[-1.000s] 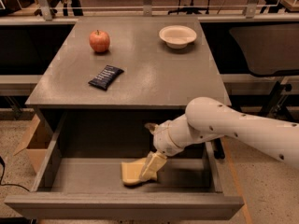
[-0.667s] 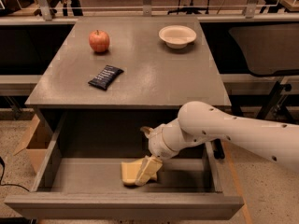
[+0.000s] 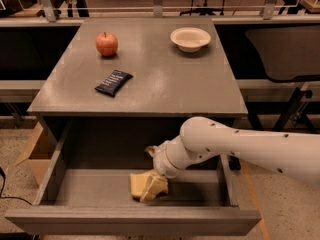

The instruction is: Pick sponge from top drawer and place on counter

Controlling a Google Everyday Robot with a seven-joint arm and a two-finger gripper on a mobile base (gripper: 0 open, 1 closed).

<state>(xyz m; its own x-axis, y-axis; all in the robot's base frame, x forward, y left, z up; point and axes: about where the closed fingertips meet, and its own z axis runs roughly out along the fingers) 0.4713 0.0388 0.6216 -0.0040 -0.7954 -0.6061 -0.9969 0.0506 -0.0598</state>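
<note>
The top drawer (image 3: pixel 125 220) is pulled open below the counter (image 3: pixel 165 84). The pale yellow sponge (image 3: pixel 136 184) lies on the drawer floor near the front, about mid-width. My gripper (image 3: pixel 154 188) reaches down into the drawer from the right and sits right at the sponge's right side, overlapping it. Its pale parts blend with the sponge, so where one ends is hard to make out. The white arm (image 3: pixel 240 146) crosses over the drawer's right wall.
On the counter stand a red apple (image 3: pixel 106 44) at back left, a white bowl (image 3: pixel 190 38) at back right and a dark snack bag (image 3: pixel 113 82) left of centre. A cardboard box (image 3: pixel 36 151) sits on the floor left of the cabinet.
My gripper and arm have shifted a little to the left and lower, closer onto the sponge. The sponge stays in the same spot on the drawer floor.
</note>
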